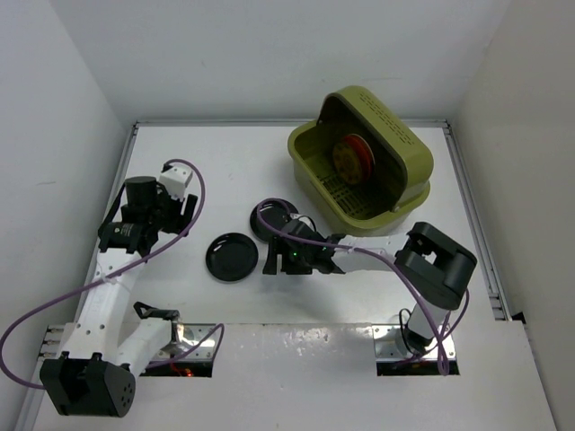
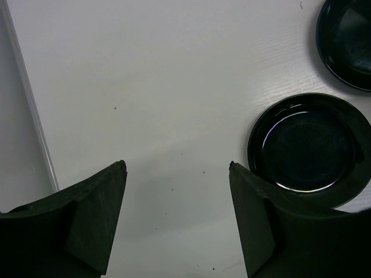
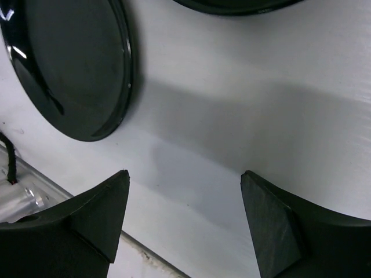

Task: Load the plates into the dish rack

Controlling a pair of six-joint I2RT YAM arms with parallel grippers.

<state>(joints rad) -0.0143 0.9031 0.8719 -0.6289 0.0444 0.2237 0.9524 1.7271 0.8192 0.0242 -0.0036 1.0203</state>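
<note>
The left pincer (image 2: 177, 168) stands wide apart, its two dark fingers (image 2: 93, 214) framing nothing but bare white table (image 2: 174, 87). It grips nothing and touches nothing. In its wrist view a glossy black round plate (image 2: 310, 145) lies flat at 3 o'clock, just beside the right-hand finger. A second glossy black plate (image 2: 348, 40), cut by the frame, sits at 1 o'clock.

The right pincer (image 3: 185, 174) is also spread wide and empty over bare table. In its wrist view one black plate fills the 10 o'clock corner and the rim of the other shows at 12 o'clock. Neither finger meets either plate.

From above, the two black plates lie flat near the table's centre, apart from each other. The farther one is at 1 o'clock of the nearer and partly hidden by the right arm (image 1: 377, 256). The large olive-green plastic dish rack (image 1: 304, 153) sits at 2 o'clock on the table, and its domed lid (image 1: 386, 126), with rows of small holes, is raised. Inside it a dark yellow patterned plate (image 1: 346, 162) and an orange plate (image 1: 361, 146) stand on edge, close together.
</note>
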